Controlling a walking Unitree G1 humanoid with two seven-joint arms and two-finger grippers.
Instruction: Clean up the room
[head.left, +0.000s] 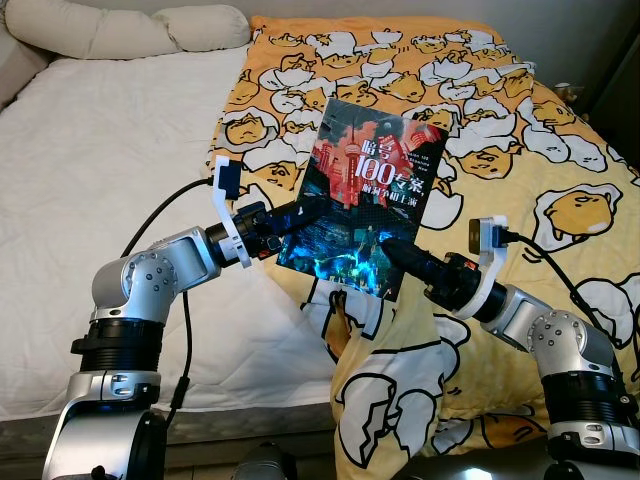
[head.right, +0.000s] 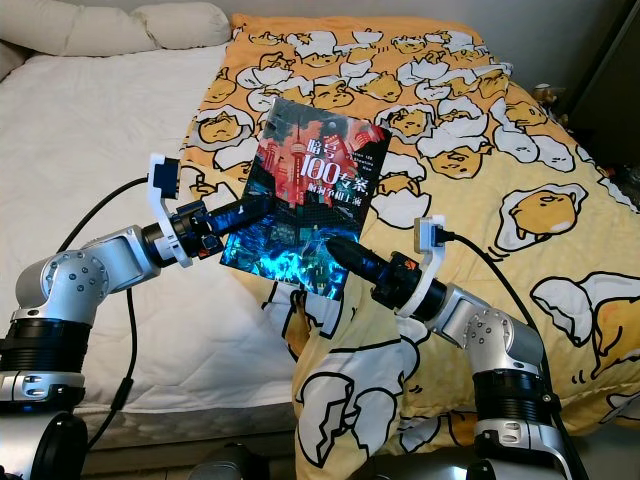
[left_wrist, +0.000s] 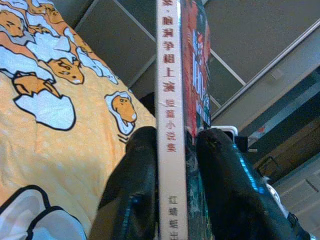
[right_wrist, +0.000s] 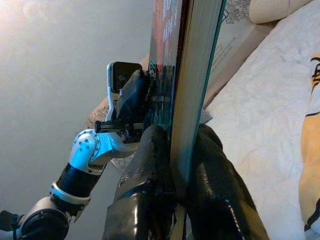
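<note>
Book (head.left: 368, 190) held up off the bed, centre of the head view, cover facing the camera, tilted a little with its top leaning to the right. Dark cover, red city skyline, white title characters. Left gripper (head.left: 305, 212) comes in from the left of the frame and is clamped on the book's left edge; the left wrist view shows its two black fingers (left_wrist: 135, 190) pressed on either side of the white spine. Right gripper (head.left: 395, 250) reaches in from the lower right and pinches the book's lower right part; in the right wrist view its fingers (right_wrist: 210, 170) squeeze the page block from both faces. So both grippers grip the one book, neither slack. Behind and below lies the yellow duvet (head.left: 520, 150) with the egg-character print, rumpled across the right half of the frame and spilling over the bed's near edge; white sheet (head.left: 110, 150) bare at left, pillow (head.left: 120, 30) at upper left. Judged step: book already lifted clear of the bedding, two-handed carry under way. Next move likely calls for one gripper to let go, or both to travel together, to wherever books belong; no shelf or table is in sight, so the robot would need to turn. Risk: twisting the cover if the arms pull apart.
</note>
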